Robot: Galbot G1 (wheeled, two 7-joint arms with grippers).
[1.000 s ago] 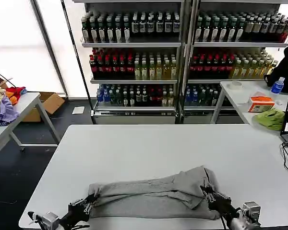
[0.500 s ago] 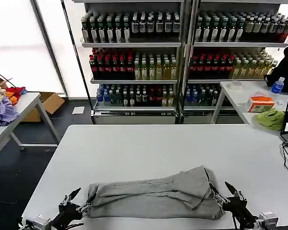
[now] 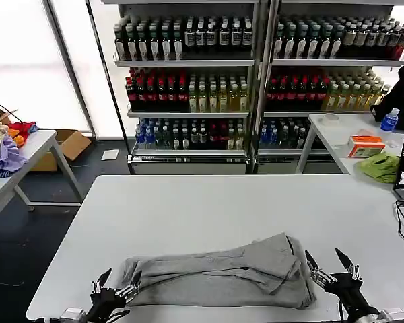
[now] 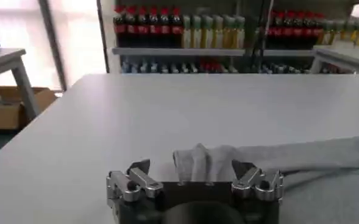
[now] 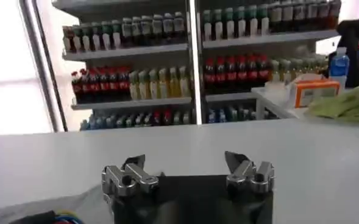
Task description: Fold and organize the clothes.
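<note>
Left gripper [image 3: 116,282]: sat at about 7 o'clock in the head view, jaws spread wide, holding nothing.
Left fingers [image 4: 144,176]: parted and pointing forward.
Right gripper [image 3: 328,262]: sat at about 5 o'clock in the head view, jaws spread wide, holding nothing.
Right fingers [image 5: 240,165]: parted and pointing forward.

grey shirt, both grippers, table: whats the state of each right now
grey shirt: folded into a long rumpled band, lying flat on the table, not held
left gripper: open, at the shirt's left end
right gripper: open, just off the shirt's right end
white table: bears the shirt near its front edge
</note>
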